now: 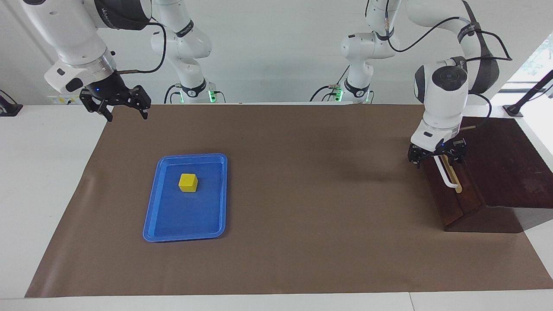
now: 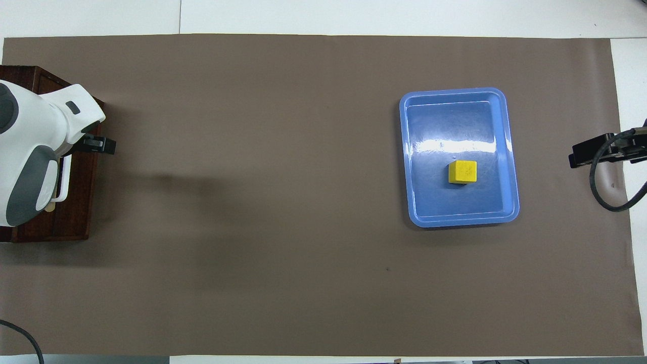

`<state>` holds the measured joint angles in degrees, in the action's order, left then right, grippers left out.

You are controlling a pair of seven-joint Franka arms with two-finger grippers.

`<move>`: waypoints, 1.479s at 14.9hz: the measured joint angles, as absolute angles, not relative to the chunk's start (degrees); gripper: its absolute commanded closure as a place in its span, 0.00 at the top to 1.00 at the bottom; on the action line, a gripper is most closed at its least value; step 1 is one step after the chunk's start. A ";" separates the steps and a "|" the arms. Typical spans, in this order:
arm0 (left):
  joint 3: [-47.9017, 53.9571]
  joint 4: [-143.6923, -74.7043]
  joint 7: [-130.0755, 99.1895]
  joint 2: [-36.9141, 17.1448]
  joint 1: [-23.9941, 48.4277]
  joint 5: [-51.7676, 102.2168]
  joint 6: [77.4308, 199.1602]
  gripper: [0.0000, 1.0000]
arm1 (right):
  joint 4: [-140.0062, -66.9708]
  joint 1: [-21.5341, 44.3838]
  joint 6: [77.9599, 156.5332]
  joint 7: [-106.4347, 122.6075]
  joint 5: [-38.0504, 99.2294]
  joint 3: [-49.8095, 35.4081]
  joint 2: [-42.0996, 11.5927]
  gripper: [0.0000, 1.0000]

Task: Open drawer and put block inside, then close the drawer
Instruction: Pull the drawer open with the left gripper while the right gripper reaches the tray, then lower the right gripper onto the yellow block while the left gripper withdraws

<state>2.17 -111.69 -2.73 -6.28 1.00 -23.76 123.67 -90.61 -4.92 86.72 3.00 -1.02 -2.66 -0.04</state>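
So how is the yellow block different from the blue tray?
The block is a small yellow cube; the tray is wide, flat and blue. The block sits inside the tray, while the tray lies on the brown mat. Neither end effector touches either.
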 measured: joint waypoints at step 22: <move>3.14 -116.23 -17.84 -7.60 11.00 -24.29 128.44 1.00 | -117.85 -11.37 108.08 -57.46 29.08 -2.65 -5.93 1.00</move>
